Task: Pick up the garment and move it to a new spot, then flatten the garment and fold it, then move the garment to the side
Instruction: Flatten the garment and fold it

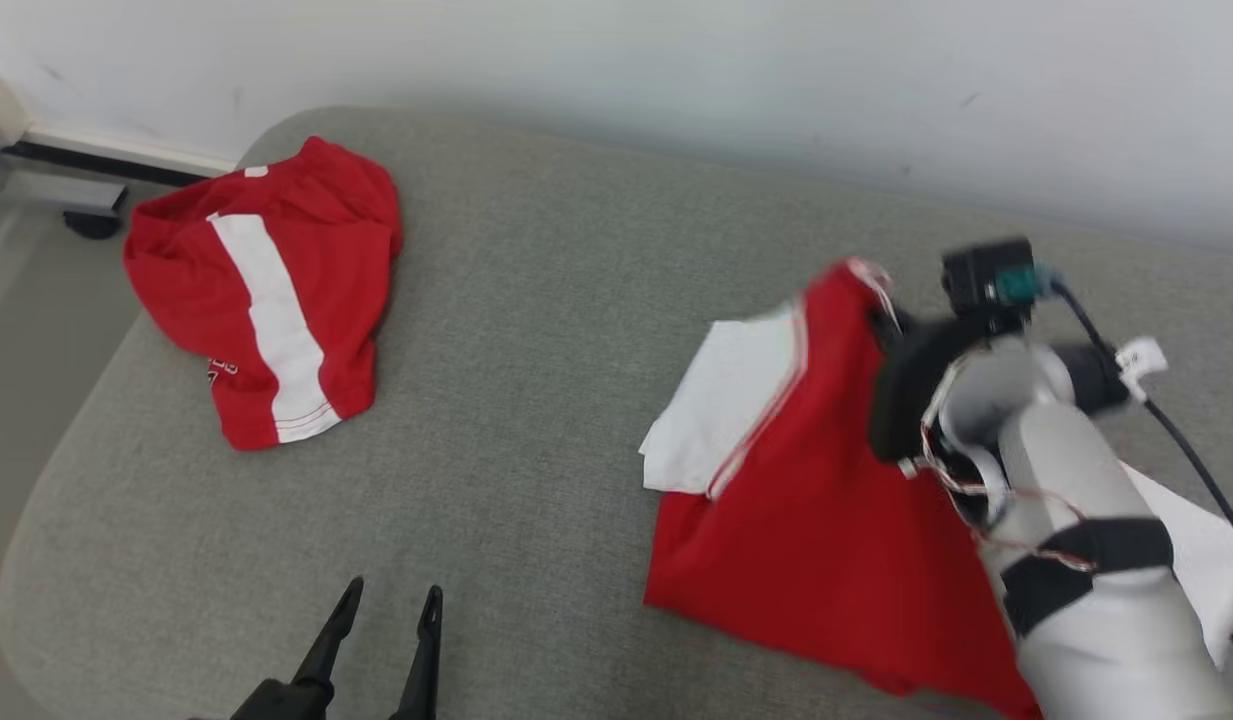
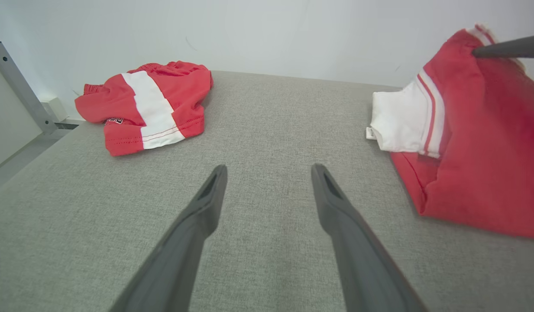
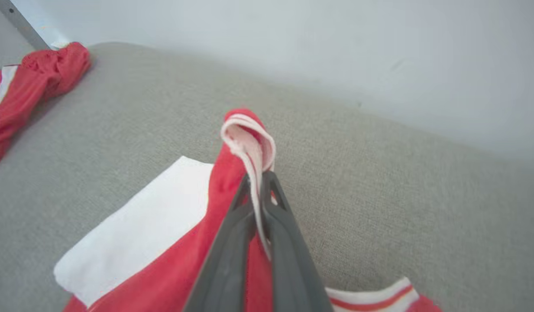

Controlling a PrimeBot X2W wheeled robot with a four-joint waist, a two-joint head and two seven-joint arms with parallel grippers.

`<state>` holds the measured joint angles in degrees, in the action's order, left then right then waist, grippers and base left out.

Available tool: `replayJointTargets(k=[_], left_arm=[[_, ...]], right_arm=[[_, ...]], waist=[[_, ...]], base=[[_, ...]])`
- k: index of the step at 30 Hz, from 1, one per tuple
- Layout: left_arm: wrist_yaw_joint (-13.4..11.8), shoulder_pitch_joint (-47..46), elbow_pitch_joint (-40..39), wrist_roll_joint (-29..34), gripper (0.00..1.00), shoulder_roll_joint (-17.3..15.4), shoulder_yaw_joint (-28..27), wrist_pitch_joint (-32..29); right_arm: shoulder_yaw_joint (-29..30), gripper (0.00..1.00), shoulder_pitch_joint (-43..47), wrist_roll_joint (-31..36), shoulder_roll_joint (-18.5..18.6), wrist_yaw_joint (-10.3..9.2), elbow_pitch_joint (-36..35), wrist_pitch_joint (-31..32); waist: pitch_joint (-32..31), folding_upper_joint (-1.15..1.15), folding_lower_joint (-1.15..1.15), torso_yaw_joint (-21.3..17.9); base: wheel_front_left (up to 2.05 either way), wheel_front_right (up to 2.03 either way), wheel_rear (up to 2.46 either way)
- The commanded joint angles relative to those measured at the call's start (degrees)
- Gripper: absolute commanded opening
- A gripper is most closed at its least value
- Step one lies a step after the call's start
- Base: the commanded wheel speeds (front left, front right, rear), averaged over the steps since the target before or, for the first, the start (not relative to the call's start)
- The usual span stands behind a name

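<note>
Tightly right fingers (image 3: 228, 260) pinch red garment (image 1: 806, 520) edge.

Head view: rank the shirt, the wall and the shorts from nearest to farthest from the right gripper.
1. Shirt, pinched at its collar in the right gripper itself.
2. Wall, just behind the gripper.
3. Shorts, far across on the left.

Probably a bare test room: plain white wall (image 1: 676, 70), grey cloth-covered table (image 1: 526, 350), metal post (image 2: 18, 86) beside it
</note>
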<state>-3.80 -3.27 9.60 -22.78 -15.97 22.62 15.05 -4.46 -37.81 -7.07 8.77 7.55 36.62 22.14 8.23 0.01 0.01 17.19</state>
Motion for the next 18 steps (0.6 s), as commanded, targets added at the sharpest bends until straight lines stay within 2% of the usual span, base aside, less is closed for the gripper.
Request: replayJointTargets(k=[1,5,9,13,17,18], left_arm=[[-0.1,1.2,-0.1,0.0,1.00,-0.4,-0.2,0.2],[-0.5,2.1,-0.4,-0.2,1.00,-0.9,-0.7,0.2],[-1.0,3.0,-1.1,-0.3,1.00,-1.0,-0.3,-0.3],[-1.2,3.6,-1.4,-0.7,1.00,-1.1,-0.2,-0.8],[-1.0,4.0,-1.6,-1.0,1.00,-1.4,0.0,-1.3],[-0.9,3.9,-1.7,-1.0,1.00,-1.5,0.2,-1.4]], right_arm=[[-1.3,0.00,-1.9,-1.4,-0.3,-0.12,-2.2,-1.6],[-1.6,0.00,-4.7,-2.7,1.2,-0.12,-9.5,-5.1],[5.5,0.00,-1.0,0.1,5.3,-0.12,-19.9,-4.1],[15.2,0.00,9.0,4.0,8.0,-0.12,-27.5,-0.4],[22.6,0.00,22.0,5.3,5.8,-0.12,-31.2,5.1],[24.1,0.80,24.4,5.0,4.7,-0.12,-31.3,6.4]], waist=[[-1.7,-0.01,-0.01,-2.0],[-3.7,-0.01,-0.01,-4.4],[-6.2,-0.01,-0.01,-7.1],[-7.4,-0.01,-0.01,-8.6],[-7.7,-0.01,-0.01,-10.4],[-7.7,-0.01,-0.01,-10.8]], base=[[0.00,0.00,0.00],[0.00,0.00,0.00],[0.00,0.00,0.00],[0.00,0.00,0.00],[0.00,0.00,0.00],[0.00,0.00,0.00]])
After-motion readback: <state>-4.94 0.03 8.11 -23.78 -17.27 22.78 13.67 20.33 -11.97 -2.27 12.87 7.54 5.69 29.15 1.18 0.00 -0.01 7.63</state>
